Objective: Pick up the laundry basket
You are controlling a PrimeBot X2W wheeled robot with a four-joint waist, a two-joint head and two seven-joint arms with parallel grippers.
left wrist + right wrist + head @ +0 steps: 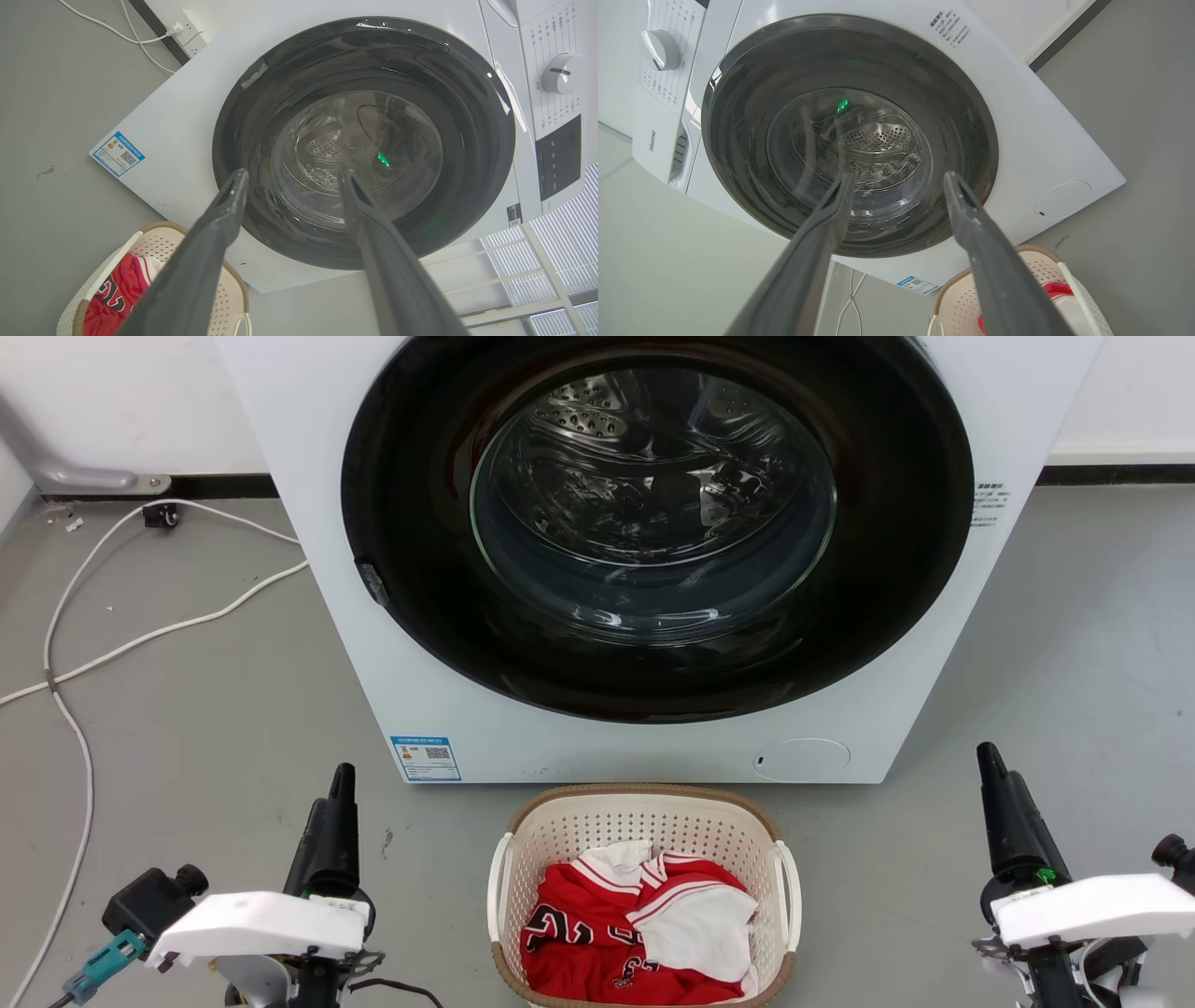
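- Head view, laundry basket (644, 821): sitting on the grey floor (187, 728) directly in front of the washing machine (420, 709), just beside its base. It is carrying a red jersey (579, 919) and a white garment (695, 919).
- Head view, handling: probably light, as the load is only cloth. The perforated plastic wall looks stiff but may be flexing if squeezed. The white loop handles (498, 887) on its two sides are offering the surest hold, one per arm.
- Head view, left gripper (344, 779) and right gripper (990, 761): hovering in front of the machine, each well apart from the basket. They are showing edge-on, so the jaws' gap cannot be told here.
- Left wrist view, left gripper (293, 173): jaws standing wide, holding nothing, pointing at the machine's door.
- Right wrist view, right gripper (900, 175): jaws likewise standing wide and empty, facing the same door.
- Room: smooth grey floor, with a white cable (140, 639) trailing to the left of the machine and a pale wall running behind it.
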